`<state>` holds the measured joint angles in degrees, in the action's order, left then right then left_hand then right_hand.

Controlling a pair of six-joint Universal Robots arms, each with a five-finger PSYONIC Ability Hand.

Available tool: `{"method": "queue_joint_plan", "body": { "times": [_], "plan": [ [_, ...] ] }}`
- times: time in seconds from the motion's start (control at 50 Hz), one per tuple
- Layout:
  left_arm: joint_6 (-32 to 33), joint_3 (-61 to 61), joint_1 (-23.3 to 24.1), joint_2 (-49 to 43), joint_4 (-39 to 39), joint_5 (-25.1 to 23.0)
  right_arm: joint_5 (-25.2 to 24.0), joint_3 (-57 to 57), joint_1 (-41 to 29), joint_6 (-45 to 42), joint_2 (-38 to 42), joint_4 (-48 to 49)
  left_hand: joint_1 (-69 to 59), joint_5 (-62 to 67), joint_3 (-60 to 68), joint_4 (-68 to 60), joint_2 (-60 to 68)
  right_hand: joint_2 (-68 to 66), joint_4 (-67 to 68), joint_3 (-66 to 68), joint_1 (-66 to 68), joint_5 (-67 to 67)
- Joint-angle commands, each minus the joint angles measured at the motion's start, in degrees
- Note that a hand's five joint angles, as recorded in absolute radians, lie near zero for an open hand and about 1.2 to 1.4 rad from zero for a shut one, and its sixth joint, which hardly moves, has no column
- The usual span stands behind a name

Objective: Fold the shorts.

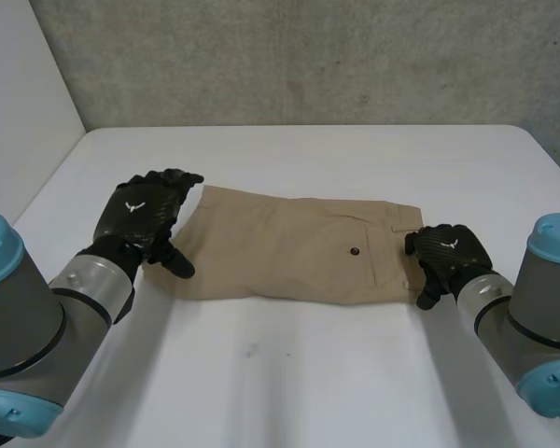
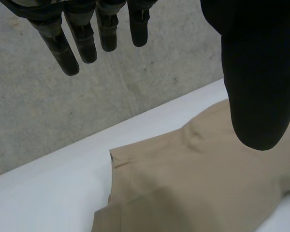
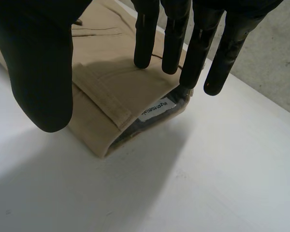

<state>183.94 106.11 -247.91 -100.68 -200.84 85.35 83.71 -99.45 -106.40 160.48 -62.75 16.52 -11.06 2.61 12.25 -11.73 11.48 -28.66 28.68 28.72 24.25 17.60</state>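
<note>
The khaki shorts [image 1: 289, 247] lie flat across the middle of the white table [image 1: 308, 373], folded in half lengthwise, with a buttoned back pocket facing up. My left hand [image 1: 145, 219] hovers over the leg end of the shorts [image 2: 198, 183], its fingers [image 2: 87, 43] straight and its thumb spread, holding nothing. My right hand [image 1: 448, 254] is at the waistband end. Its straight fingers [image 3: 174, 38] reach over the waistband edge of the shorts [image 3: 111, 82], where a white label shows. The thumb stands apart on the near side, and nothing is pinched.
A grey concrete wall [image 1: 308, 56] runs behind the table's far edge, and a white panel [image 1: 19, 93] stands at the left. Bare tabletop lies in front of the shorts and to the right of the waistband.
</note>
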Motion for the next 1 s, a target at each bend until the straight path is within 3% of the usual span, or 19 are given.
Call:
{"method": "queue_joint_plan", "body": {
  "times": [0.02,0.06,0.08,0.2,0.36,0.44,0.56,0.78,0.86,0.88,1.0],
  "plan": [
    [0.01,-0.11,-0.03,-1.09,0.19,-0.01,-0.04,1.19,-0.03,-0.34,3.24,3.34,1.06,-2.61,-2.25,1.73,-1.48,-12.69,12.66,12.62,17.09,13.74],
    [0.01,-0.11,-0.03,-1.18,0.19,-0.01,0.04,1.36,-0.03,-0.78,3.59,3.78,1.06,-2.61,-2.25,1.73,-1.48,-27.09,27.06,27.02,31.49,28.14],
    [0.01,-0.11,-0.03,-1.18,0.19,-0.01,0.04,1.54,-0.03,-1.22,3.68,4.48,1.06,-2.61,-2.25,1.73,-1.48,-51.10,51.08,51.04,55.50,52.16],
    [0.01,-0.03,0.06,-1.18,0.19,-0.01,0.31,1.80,0.67,-2.10,3.16,5.63,1.06,-2.61,-2.25,1.73,-1.48,-51.34,51.32,51.28,55.75,52.40],
    [0.01,0.59,-0.12,-0.66,0.19,0.08,0.92,1.89,7.26,-4.21,-1.06,0.70,1.06,-2.61,-2.25,1.73,-1.48,-51.34,51.32,51.28,55.75,52.40],
    [0.01,0.68,-0.38,-0.48,0.27,0.26,0.49,3.91,14.55,-11.76,-5.01,-7.46,1.06,-2.61,-2.25,1.73,-1.48,-51.34,51.32,51.28,55.75,52.40],
    [0.01,0.68,-0.82,-0.04,0.27,0.17,0.66,7.68,17.20,-18.71,-6.69,-10.55,1.06,-2.61,-2.25,1.73,-1.48,-51.34,51.32,51.28,55.75,52.40],
    [0.01,0.68,-0.73,0.05,0.27,0.26,-0.21,20.16,-0.18,-20.30,-6.52,-10.81,1.06,-2.61,-2.25,1.73,-1.48,-51.34,51.32,51.28,55.75,52.40],
    [0.01,0.76,-0.82,0.14,0.27,0.26,-3.99,22.72,-10.91,-20.65,-3.71,-9.84,1.06,-2.61,-2.25,1.73,-1.48,-51.34,51.32,51.28,55.75,52.40],
    [0.01,0.76,-0.82,0.14,0.27,0.17,-6.96,23.42,-14.76,-20.73,-1.79,-9.76,1.06,-2.61,-2.25,1.73,-1.48,-51.34,51.32,51.28,55.75,52.40],
    [0.01,0.85,-0.82,0.14,0.27,0.17,-16.73,22.28,-22.53,-20.82,4.29,-10.63,1.06,-2.61,-2.25,1.73,-1.48,-51.34,51.32,51.28,55.75,52.40]
  ]
}}
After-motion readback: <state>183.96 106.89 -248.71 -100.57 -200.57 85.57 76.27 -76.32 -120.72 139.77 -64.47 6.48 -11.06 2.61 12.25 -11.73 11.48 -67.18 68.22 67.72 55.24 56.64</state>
